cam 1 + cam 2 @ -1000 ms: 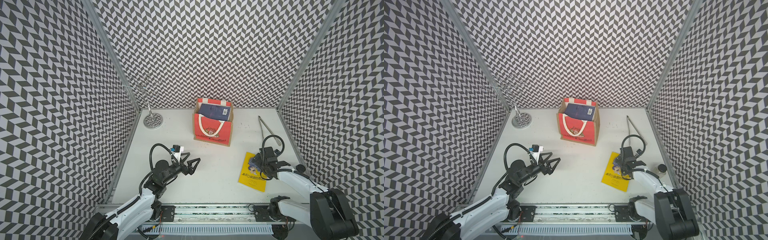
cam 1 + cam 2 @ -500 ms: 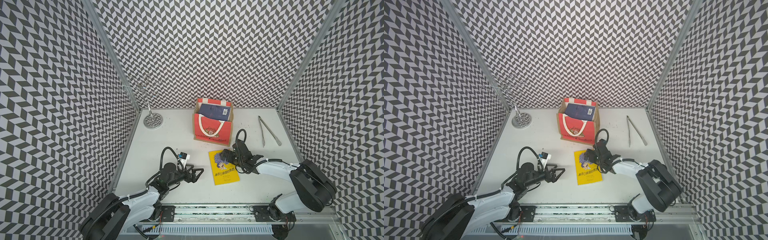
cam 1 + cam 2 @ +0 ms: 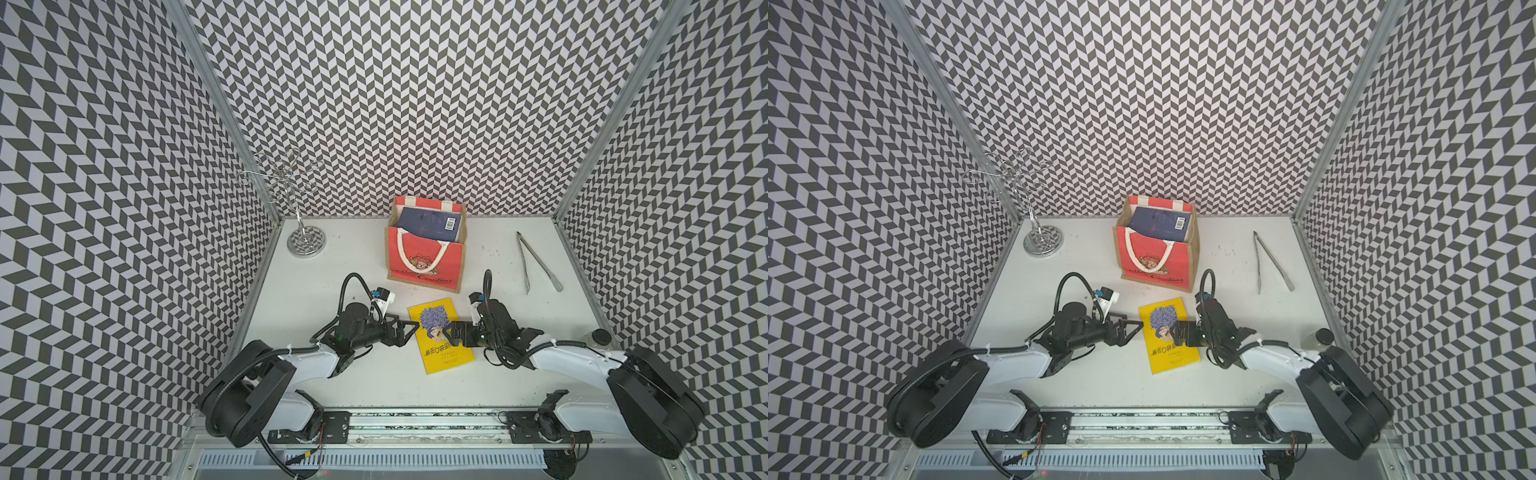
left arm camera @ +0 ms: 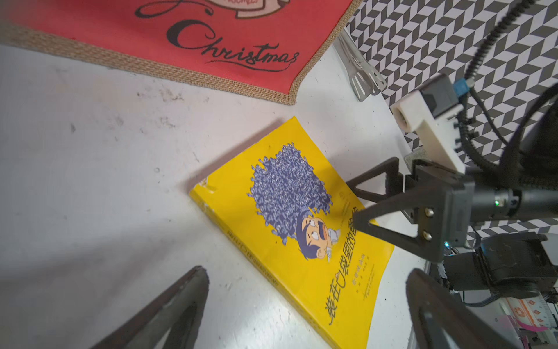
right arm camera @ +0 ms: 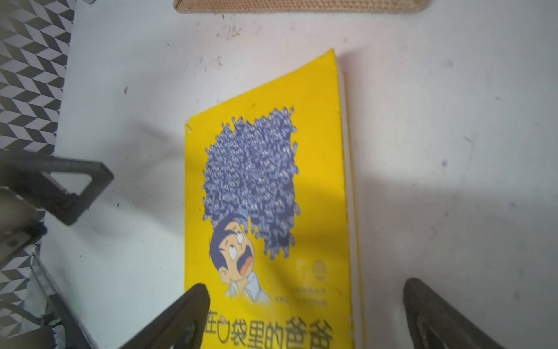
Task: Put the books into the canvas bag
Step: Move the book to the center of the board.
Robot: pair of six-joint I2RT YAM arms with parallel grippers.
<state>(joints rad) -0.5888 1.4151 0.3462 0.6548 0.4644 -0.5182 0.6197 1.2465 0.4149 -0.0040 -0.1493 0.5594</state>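
We see a white table [image 3: 374, 390] boxed in by walls [image 3: 395, 104] papered in a grey-and-white chevron pattern. In the far left corner a chrome wire stand [image 3: 306, 242] rises from a round base, its looped arms spread at the top. Metal tongs [image 3: 521, 247] lie flat near the right wall, legs parted toward us. A small bottle [image 3: 599, 336] with a black cap sits at the table's right edge.

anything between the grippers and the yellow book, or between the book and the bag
Nothing visible. The open left gripper and right gripper flank the yellow book; only bare table lies between it and the bag. A navy book sits in the bag's mouth.
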